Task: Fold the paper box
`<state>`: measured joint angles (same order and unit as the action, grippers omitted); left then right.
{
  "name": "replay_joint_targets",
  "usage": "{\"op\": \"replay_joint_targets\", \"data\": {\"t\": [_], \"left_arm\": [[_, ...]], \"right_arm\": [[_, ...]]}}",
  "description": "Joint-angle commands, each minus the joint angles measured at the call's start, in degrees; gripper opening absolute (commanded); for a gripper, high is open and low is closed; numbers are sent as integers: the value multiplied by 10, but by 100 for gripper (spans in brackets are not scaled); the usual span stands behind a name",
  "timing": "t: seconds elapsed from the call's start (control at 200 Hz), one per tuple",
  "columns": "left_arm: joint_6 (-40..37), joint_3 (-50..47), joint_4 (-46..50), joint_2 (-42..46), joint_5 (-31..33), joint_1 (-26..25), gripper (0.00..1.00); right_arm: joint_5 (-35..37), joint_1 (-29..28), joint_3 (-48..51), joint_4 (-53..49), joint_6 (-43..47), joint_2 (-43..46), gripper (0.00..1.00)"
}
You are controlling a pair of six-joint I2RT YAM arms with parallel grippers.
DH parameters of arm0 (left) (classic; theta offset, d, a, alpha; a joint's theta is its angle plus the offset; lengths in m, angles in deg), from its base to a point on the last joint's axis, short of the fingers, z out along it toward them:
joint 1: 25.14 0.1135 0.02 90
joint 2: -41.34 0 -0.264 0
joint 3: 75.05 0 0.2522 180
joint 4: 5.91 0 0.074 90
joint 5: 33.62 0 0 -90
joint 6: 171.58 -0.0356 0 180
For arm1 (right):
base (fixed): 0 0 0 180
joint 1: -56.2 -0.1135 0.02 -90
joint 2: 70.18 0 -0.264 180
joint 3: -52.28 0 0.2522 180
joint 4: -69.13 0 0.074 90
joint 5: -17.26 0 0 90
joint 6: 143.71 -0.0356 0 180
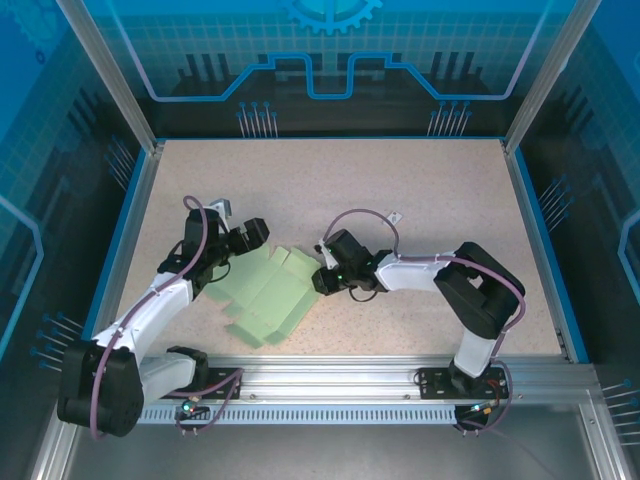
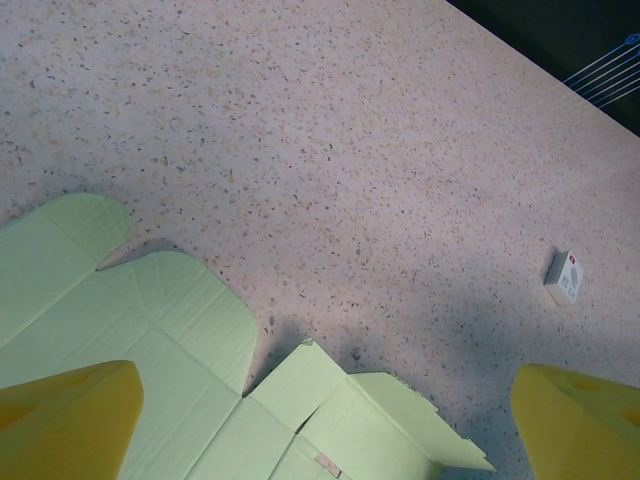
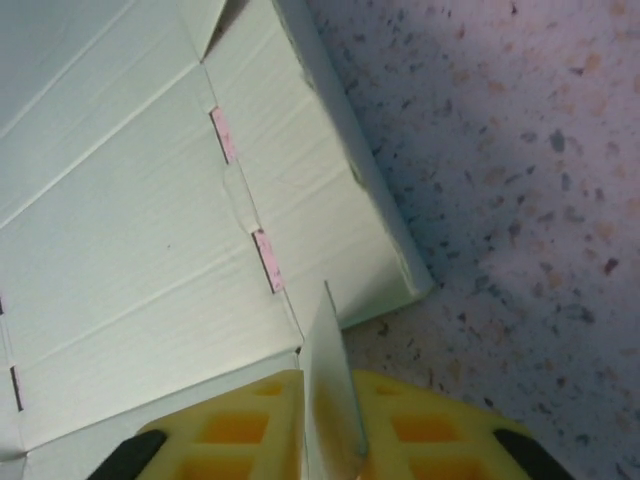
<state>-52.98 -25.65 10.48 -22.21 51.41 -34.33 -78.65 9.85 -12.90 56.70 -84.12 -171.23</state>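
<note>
The right jaws are clenched on the paper box [image 1: 268, 295]. In the right wrist view the yellow pads [image 3: 240, 420] sit on either side of a thin card flap that stands on edge between them. This grip is at the sheet's 3 o'clock side in the top view, and I judge it is meant to swing that flap up along its crease.

The left jaws are released and grasp nothing. Their yellow fingers [image 2: 60, 420] are spread wide over the sheet's 10 o'clock corner, probably ready to pin or catch that side during the fold.

The box is a pale green die-cut sheet lying mostly flat, flaps splayed, a little toward 7 o'clock from the middle of the desk [image 1: 420, 180]. A small white tag [image 2: 563, 276] lies well apart from it, toward 1 o'clock.

The desk is speckled beige with a blue border. At 6 o'clock an aluminium rail [image 1: 330, 378] carries both arm bases. Aluminium posts [image 1: 110, 75] and blue panels [image 1: 330, 50] printed with circuit-like lines enclose the cell.
</note>
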Motion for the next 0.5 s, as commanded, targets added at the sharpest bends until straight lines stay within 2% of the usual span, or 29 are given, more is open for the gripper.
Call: {"op": "replay_joint_targets", "data": {"t": [0.0,0.175,0.35,0.495], "left_arm": [[7,13,-24,19,1,-5,94],[-40,23,-76,27,-31,-16,88],[-155,66,-77,16,-54,-53,87],[-244,71,-148,14,-107,-75,86]], "right_arm": [[19,3,4,24,12,6,11],[-38,53,-16,0,108,42,0],[-124,118,-53,-80,247,99,0],[-169,154,-87,-167,361,144,0]]}}
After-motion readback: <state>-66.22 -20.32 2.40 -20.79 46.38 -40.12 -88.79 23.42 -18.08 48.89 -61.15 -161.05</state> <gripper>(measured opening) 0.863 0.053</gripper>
